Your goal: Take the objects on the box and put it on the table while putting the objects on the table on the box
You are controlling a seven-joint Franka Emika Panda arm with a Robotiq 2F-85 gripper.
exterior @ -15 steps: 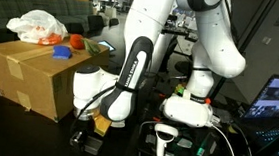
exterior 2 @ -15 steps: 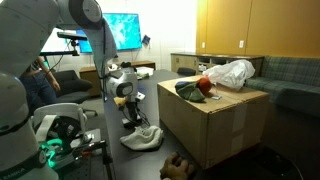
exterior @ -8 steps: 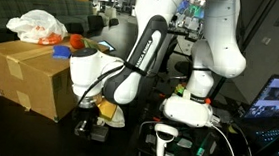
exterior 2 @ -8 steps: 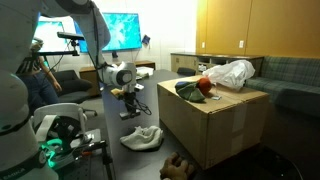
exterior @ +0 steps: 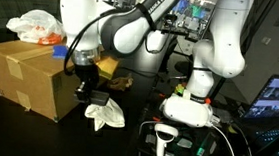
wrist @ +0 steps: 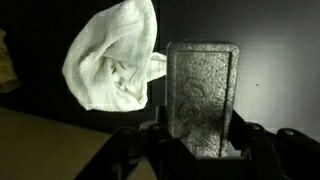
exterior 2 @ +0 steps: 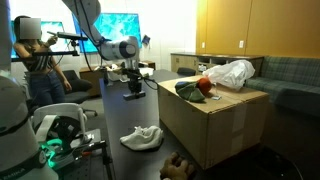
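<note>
My gripper is clamped on the grey block, mid-frame in the wrist view, and has just lifted it up beside the box at left, so it can go on top.

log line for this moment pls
end effector: shut on gray block | white cloth: lying on table | box: bag on top

Both exterior views face the cardboard box from opposing sides; the dim wrist view seemingly looks straight down.
</note>
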